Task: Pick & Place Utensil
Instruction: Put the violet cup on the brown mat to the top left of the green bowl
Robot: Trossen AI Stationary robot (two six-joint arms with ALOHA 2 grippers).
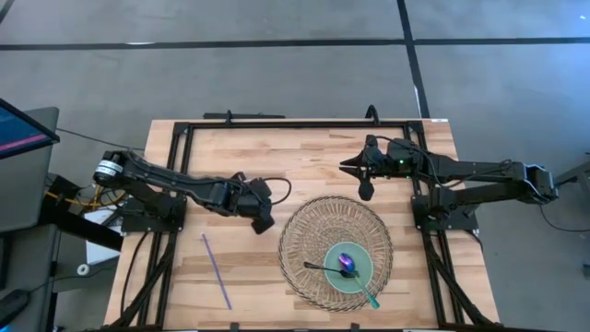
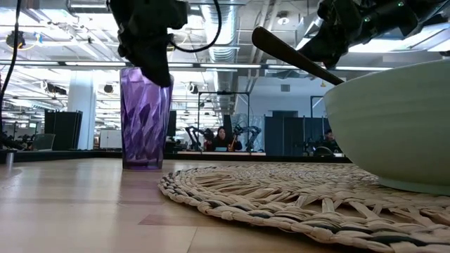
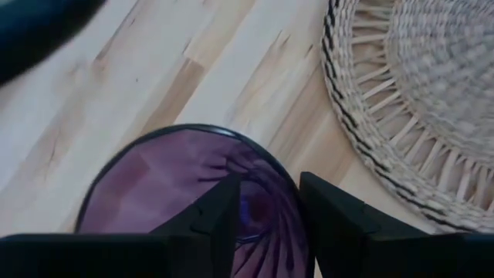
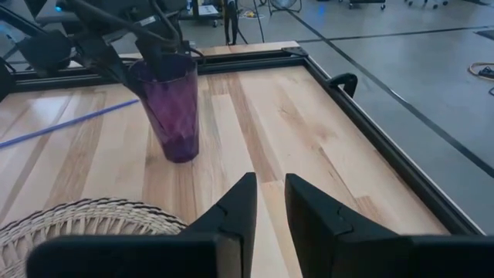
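From my console the spoon (image 1: 334, 266) lies in the bowl (image 1: 360, 282) at lower right, handle pointing left, nearer my right gripper (image 1: 365, 190) (fingers narrow, empty) than my left gripper (image 1: 262, 221), poised narrowly over the purple cup (image 2: 145, 118).

Woven straw mat (image 1: 336, 251), faceted glossy cup (image 2: 145, 117)

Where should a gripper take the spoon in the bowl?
Grip the spoon by its dark handle, coming straight down from above. The handle sticks out over the green bowl's rim toward the woven mat, while the spoon's head lies low inside the bowl.
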